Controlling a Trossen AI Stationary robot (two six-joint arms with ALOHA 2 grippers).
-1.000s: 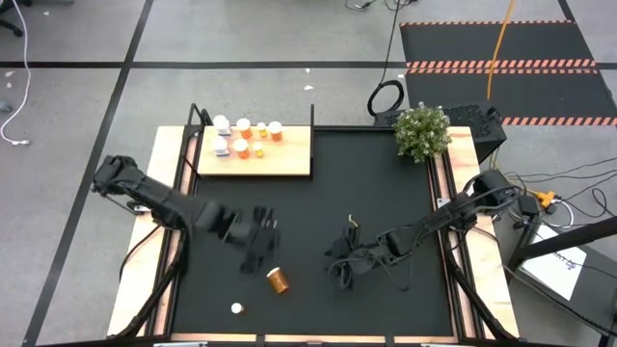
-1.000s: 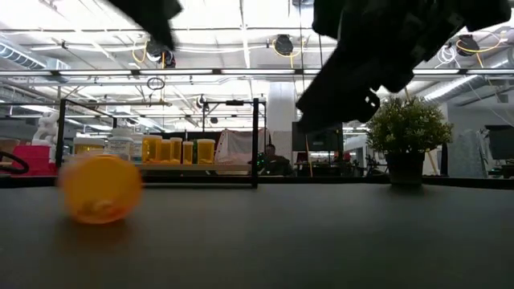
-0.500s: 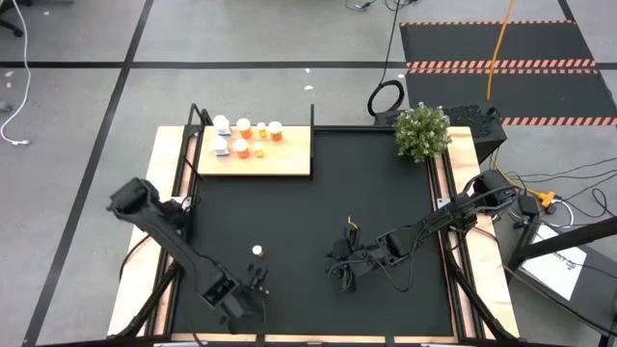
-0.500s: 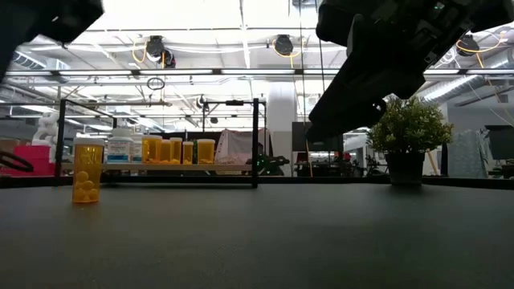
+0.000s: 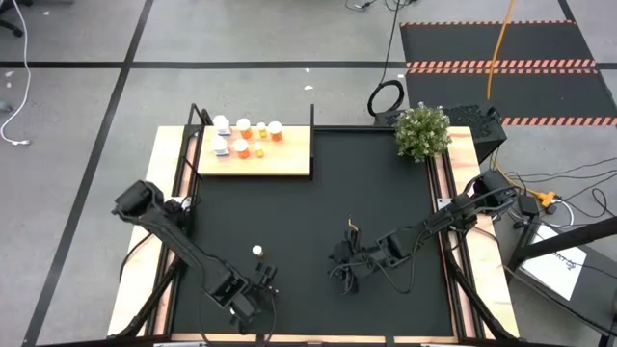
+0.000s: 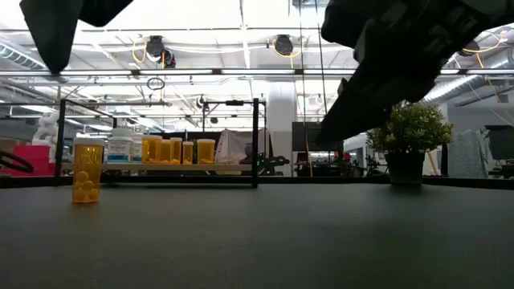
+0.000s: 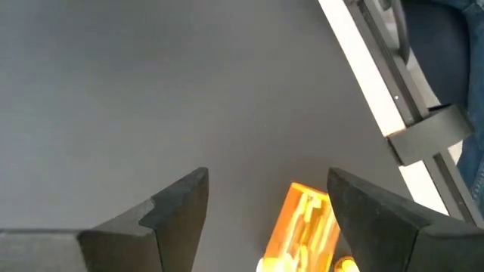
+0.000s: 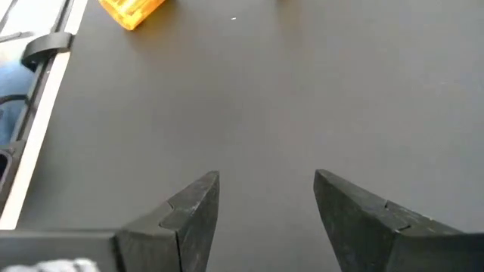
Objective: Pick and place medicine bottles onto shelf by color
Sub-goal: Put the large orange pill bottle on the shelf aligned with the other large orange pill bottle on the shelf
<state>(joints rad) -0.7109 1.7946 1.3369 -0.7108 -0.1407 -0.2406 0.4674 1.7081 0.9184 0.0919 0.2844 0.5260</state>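
**One orange bottle left standing on the mat, my left hand closing in on it**

The tabletop [image 5: 386,193] carries a wide black mat, and at its far left corner sits the shelf [image 5: 289,159], a light-wood board with thin black posts. On the shelf stands a cluster of medicine bottles [image 5: 246,140]: white ones at the left end, orange ones with white caps to their right. A potted plant [image 5: 421,131] stands at the far right corner.

The bottle I am after is the lone orange bottle [image 5: 257,252], upright on the mat left of its middle, well apart from the shelf. In the low view it stands alone at the left [image 6: 87,171], its cap up, pills showing inside.

My left hand [image 5: 253,294] hangs low at the near left of the mat, just nearer than that bottle. Its jaws stand wide apart and hold nothing; in its wrist view the orange bottle [image 7: 302,227] shows between the fingers [image 7: 178,208], not yet touched.

To do this well, I judge I should centre the bottle between the jaws, come in level at mid-body below the cap, and close gently so the round body does not tip or roll away. It then belongs with the orange group on the shelf.

My right hand [image 5: 344,271] waits over the mat's near centre, jaws parted and empty.
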